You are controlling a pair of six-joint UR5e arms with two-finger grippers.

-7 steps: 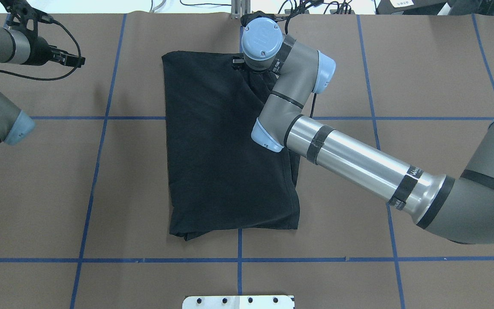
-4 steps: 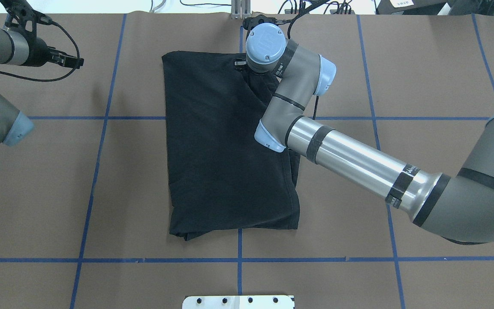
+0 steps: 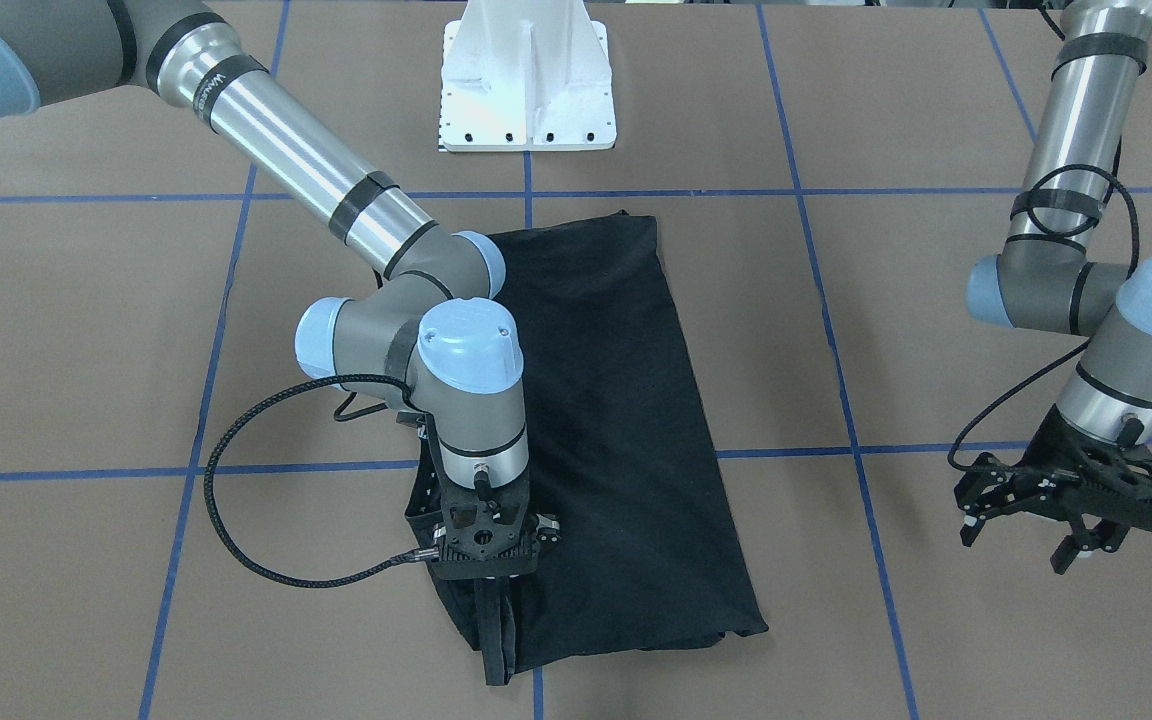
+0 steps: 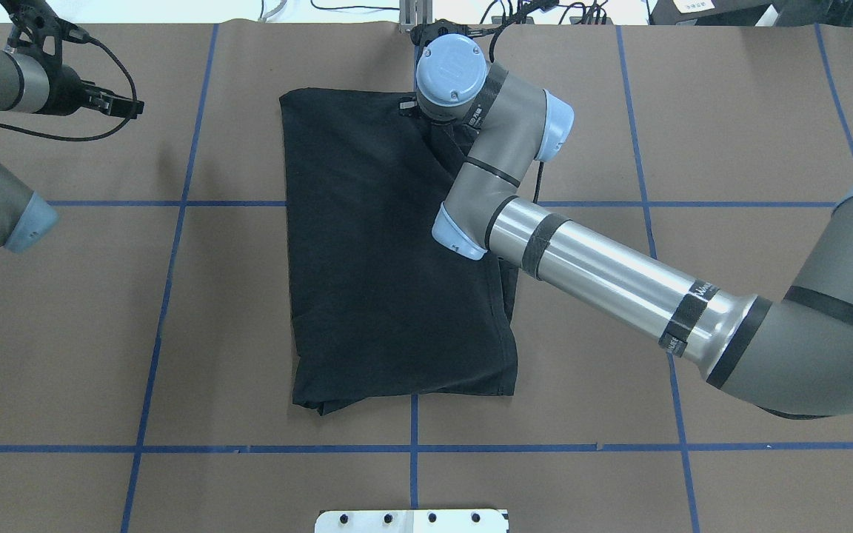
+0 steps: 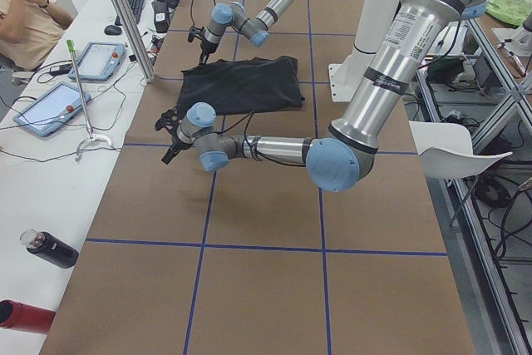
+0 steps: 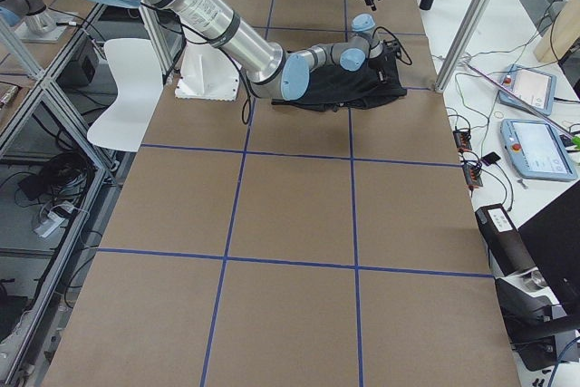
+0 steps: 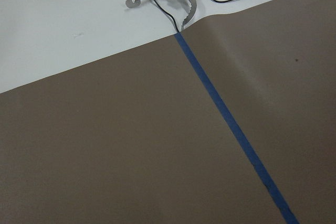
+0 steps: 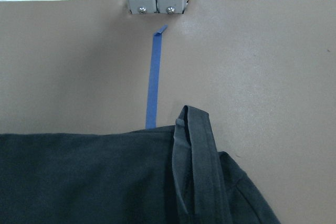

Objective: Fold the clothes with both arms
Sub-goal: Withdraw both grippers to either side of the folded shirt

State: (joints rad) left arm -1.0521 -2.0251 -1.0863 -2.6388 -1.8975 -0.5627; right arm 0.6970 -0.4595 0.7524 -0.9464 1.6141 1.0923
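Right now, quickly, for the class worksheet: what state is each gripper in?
Left gripper: jaws open, holding nothing.
Right gripper: jaws shut on an edge of the black T-shirt.

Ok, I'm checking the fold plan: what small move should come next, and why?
Probably move the right gripper outward to pull the folded edge of the T-shirt open: the right gripper seems shut on one far-edge fold, while the left hangs open, off the cloth.
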